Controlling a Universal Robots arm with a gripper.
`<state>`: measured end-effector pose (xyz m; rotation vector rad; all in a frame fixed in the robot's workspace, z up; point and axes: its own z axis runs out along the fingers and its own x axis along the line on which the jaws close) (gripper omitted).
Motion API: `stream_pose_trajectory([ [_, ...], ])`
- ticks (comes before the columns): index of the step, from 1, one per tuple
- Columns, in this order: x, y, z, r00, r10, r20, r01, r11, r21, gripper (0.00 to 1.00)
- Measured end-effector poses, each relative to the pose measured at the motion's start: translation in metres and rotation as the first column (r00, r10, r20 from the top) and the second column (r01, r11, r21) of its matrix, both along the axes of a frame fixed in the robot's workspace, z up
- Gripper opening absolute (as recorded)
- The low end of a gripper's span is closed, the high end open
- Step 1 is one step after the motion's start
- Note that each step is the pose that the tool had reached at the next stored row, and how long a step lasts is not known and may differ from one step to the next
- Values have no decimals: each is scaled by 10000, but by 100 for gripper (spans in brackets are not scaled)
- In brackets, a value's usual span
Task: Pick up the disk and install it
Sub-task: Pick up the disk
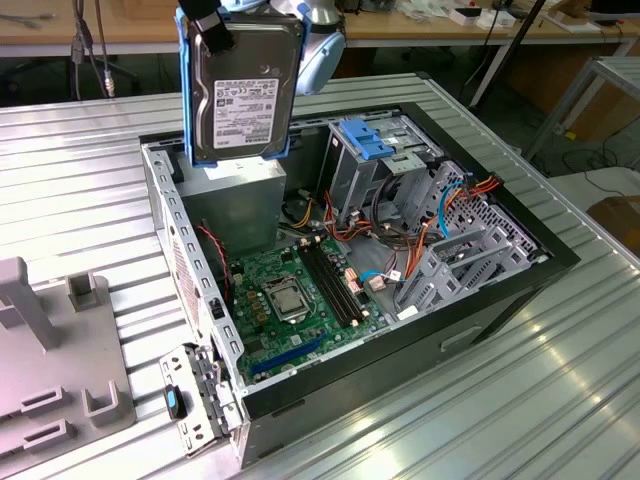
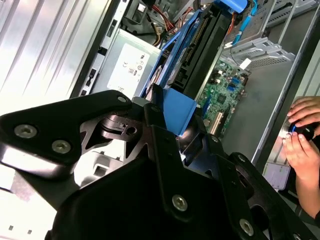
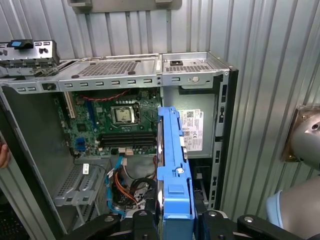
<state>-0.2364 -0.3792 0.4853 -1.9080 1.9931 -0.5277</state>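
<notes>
At the exterior view's left, a grey moulded fixture [image 1: 55, 350] sits on the ribbed metal table [image 1: 70, 160], well apart from the work. Next comes the open computer case [image 1: 168, 225], lying on its side with its wide face open upward. Its perforated left wall stands as a thin upright edge.

Above the far end of that wall hangs the disk [image 1: 243, 85], upright, with its label face toward the exterior camera and blue carrier rails down both long sides. The gripper [image 1: 212, 18] has it from above, the jaws clamped onto the top end of the blue carrier. In the first wrist view the black fingers [image 3: 207, 225] press on either side of the blue frame.

The disk's lower edge lines up over the grey power supply box [image 1: 240, 205]. I can't tell how much air lies between them.

Right of the box, the green motherboard [image 1: 290, 300] lies flat on the case floor, open from above. Further right stands a metal drive cage [image 1: 350, 185] with a paler blue latch piece [image 1: 365, 140] on top. Beyond it, orange and red cables [image 1: 420, 235] and a tilted grey bracket [image 1: 460, 250] crowd the case's right end. Past the black right rim the ribbed table runs on.

In the second wrist view a person's hand [image 2: 304, 137] is at the case's outer wall, apart from the disk.
</notes>
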Motion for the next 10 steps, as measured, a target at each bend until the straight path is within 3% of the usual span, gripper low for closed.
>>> stream_pose_trajectory([
  [2,1,-18,-1,10000,-1,2,1,10000,-4,37],
  [3,2,-49,-3,10000,0,4,0,10000,-4,37],
  [6,4,-180,-14,10000,-1,10,1,10000,-4,37],
  [8,30,-354,-36,10000,-1,11,1,10000,-4,37],
  [10,90,-384,-50,10000,0,11,0,10000,-2,37],
])
